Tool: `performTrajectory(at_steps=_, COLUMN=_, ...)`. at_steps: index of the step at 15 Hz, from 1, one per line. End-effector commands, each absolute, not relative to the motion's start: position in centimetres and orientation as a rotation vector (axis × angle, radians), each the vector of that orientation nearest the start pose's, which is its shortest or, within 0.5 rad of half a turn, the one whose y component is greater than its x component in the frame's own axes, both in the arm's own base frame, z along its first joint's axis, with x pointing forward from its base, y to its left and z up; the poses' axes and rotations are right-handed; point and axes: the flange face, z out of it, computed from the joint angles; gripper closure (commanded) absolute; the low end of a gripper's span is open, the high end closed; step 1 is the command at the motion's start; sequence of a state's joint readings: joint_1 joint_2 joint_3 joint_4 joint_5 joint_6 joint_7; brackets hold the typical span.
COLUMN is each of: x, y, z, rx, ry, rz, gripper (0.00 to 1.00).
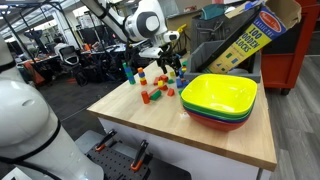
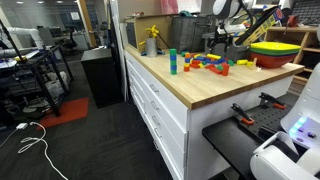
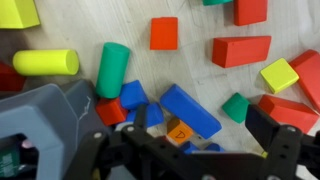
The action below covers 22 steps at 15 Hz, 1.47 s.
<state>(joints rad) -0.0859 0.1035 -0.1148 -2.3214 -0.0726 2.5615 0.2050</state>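
Block (image 3: 192, 110), blue and oblong, lies slanted at lower centre of the wrist view, framed by the gripper (image 3: 190, 145), its jaws spread wide and empty. Likely light, rigid and smooth, it suits a pinch across its long sides. Green cylinder (image 3: 112, 68) lies just left; bowls (image 1: 220, 100) stand nested together.

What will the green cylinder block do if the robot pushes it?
The green cylinder block lies on its side on the wooden table, so a sideways nudge would probably set it rolling. It looks like solid painted wood: likely stiff and fairly light. Its round, smooth side might slip when the open gripper squeezes it.
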Motion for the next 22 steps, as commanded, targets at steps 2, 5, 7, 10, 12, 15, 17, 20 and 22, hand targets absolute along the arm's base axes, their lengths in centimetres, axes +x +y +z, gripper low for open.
performTrajectory(at_steps=2, x=52.6, y=-11.0, z=29.6, rx=-3.165, ry=0.587, rz=-0.218, gripper=0.00)
performTrajectory(at_steps=5, x=52.9, y=-11.4, z=28.6, rx=-3.200, ry=0.593, rz=-0.218, gripper=0.00)
performTrajectory(at_steps=7, x=53.3, y=-11.6, z=28.3, rx=-3.244, ry=0.588, rz=-0.247, gripper=0.00)
performTrajectory(at_steps=10, x=54.5, y=-11.4, z=28.9, rx=-3.303, ry=0.563, rz=-0.300, gripper=0.00)
performTrajectory(at_steps=12, x=55.1, y=-11.2, z=29.3, rx=-3.336, ry=0.551, rz=-0.326, gripper=0.00)
performTrajectory(at_steps=15, x=55.6, y=-11.3, z=29.3, rx=-3.374, ry=0.548, rz=-0.340, gripper=0.00)
performTrajectory(at_steps=17, x=55.5, y=-11.3, z=28.7, rx=-3.386, ry=0.559, rz=-0.326, gripper=0.00)
performTrajectory(at_steps=20, x=55.3, y=-11.5, z=28.0, rx=-3.383, ry=0.579, rz=-0.285, gripper=0.00)
performTrajectory(at_steps=22, x=55.4, y=-11.6, z=27.5, rx=-3.384, ry=0.582, rz=-0.269, gripper=0.00)
